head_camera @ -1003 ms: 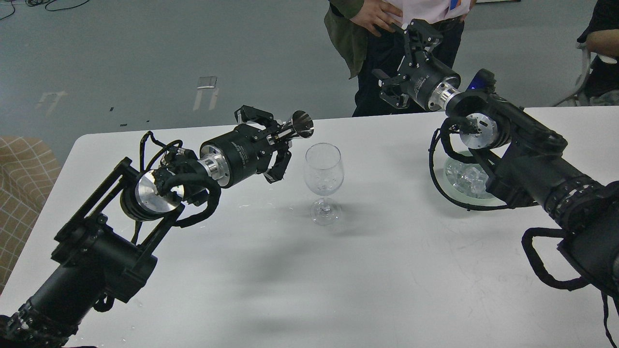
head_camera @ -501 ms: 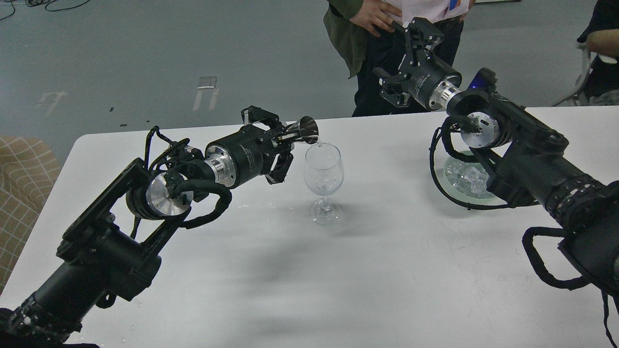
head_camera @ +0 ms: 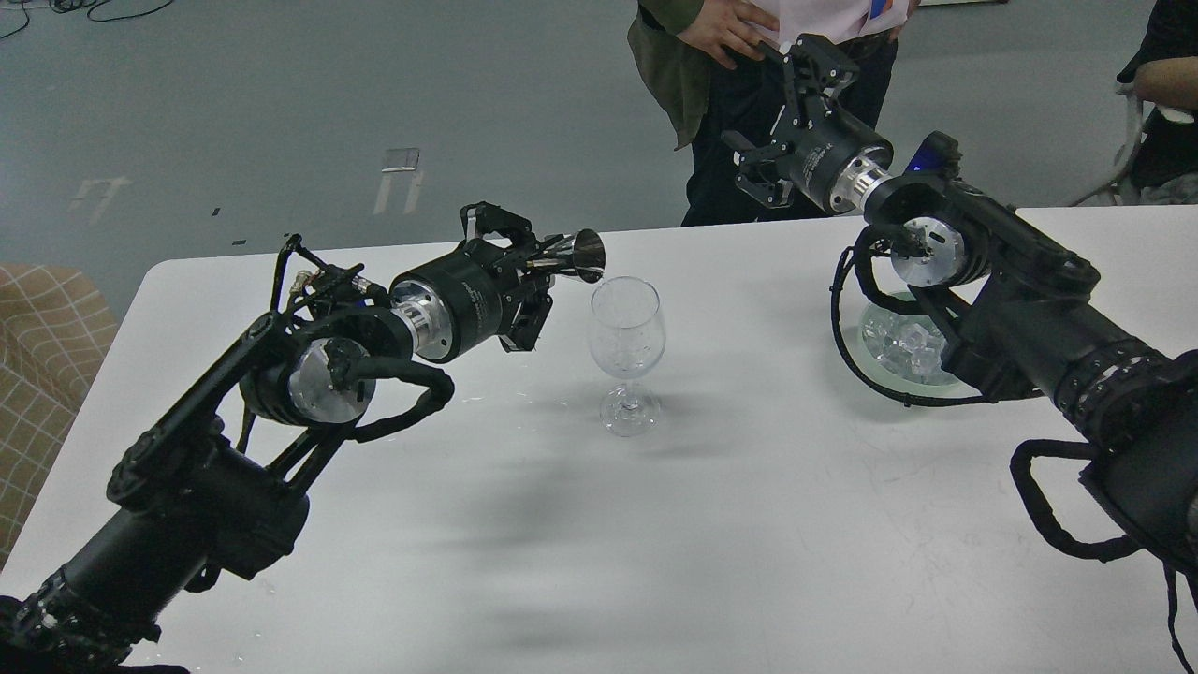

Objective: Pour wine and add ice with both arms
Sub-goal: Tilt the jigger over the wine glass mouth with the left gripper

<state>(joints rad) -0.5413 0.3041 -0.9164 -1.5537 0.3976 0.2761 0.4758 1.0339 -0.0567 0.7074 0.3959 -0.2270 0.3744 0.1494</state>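
A clear stemmed wine glass (head_camera: pixel 627 329) stands upright in the middle of the white table (head_camera: pixel 580 543), with a little liquid in its bowl. My left gripper (head_camera: pixel 541 270) is shut on a small shiny metal cup (head_camera: pixel 578 255), held on its side with the mouth facing the glass rim, just left of it. The ice (head_camera: pixel 906 348), several clear cubes, lies in a round glass dish (head_camera: pixel 875 374) at the right, partly hidden behind my right arm. My right gripper (head_camera: pixel 779 117) is open and empty, raised beyond the table's far edge.
A person (head_camera: pixel 749 56) stands just behind the table, close to my right gripper. Another person's arm (head_camera: pixel 1165 80) shows at the far right. A chequered seat (head_camera: pixel 42 346) stands by the table's left edge. Small wet drops lie near the glass foot (head_camera: pixel 629 417).
My left gripper tipped the metal cup onto the glass rim, where liquid ran out, then drew back a little to the left. My right arm has hardly moved.
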